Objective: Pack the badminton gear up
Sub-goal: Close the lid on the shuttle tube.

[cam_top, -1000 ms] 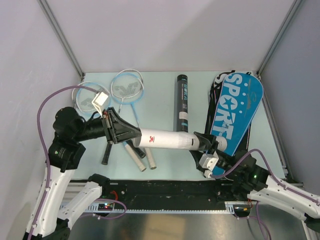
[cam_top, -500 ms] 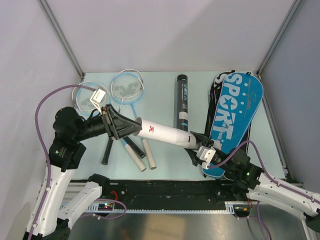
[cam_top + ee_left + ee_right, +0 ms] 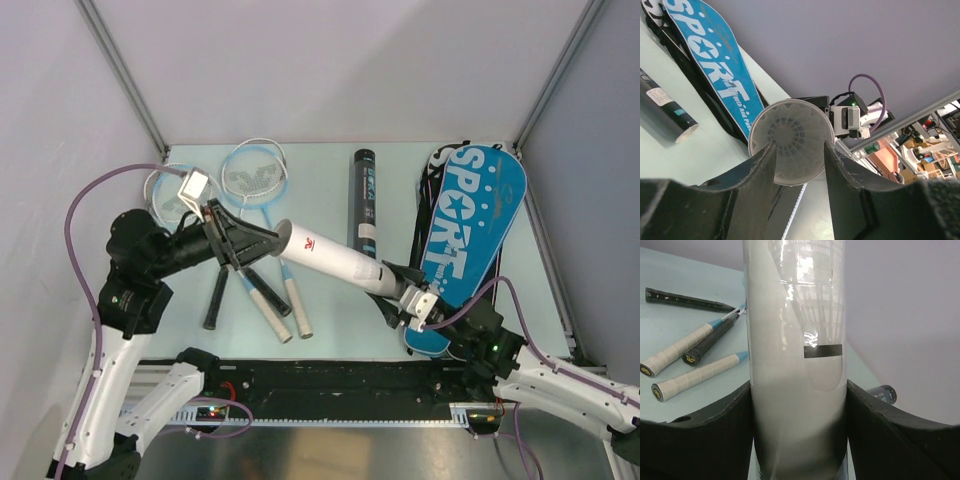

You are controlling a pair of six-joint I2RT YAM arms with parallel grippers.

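Above the middle of the surface (image 3: 320, 170), a white tube (image 3: 330, 262) bridges the two arms, tilted so that its open mouth faces the left end effector (image 3: 275, 246). The right end effector (image 3: 392, 285) pinches the tube's near-right end, one finger pressed on each side. This hold probably serves to steady the mouth for loading. The left end effector stands part-spread with nothing between its fingers, its tips at the tube's rim; whether they touch it cannot be told. Inside the tube a feathered shuttlecock (image 3: 790, 135) shows through the mouth, and whatever lies behind it is hidden. A black tube (image 3: 363, 205) lies on the surface just beyond, its near end open and its contents unseen. At the right lies a blue racket cover (image 3: 470, 225); what it holds cannot be told. The rackets (image 3: 255, 172) lie unpacked at the far left, handles toward the near edge.
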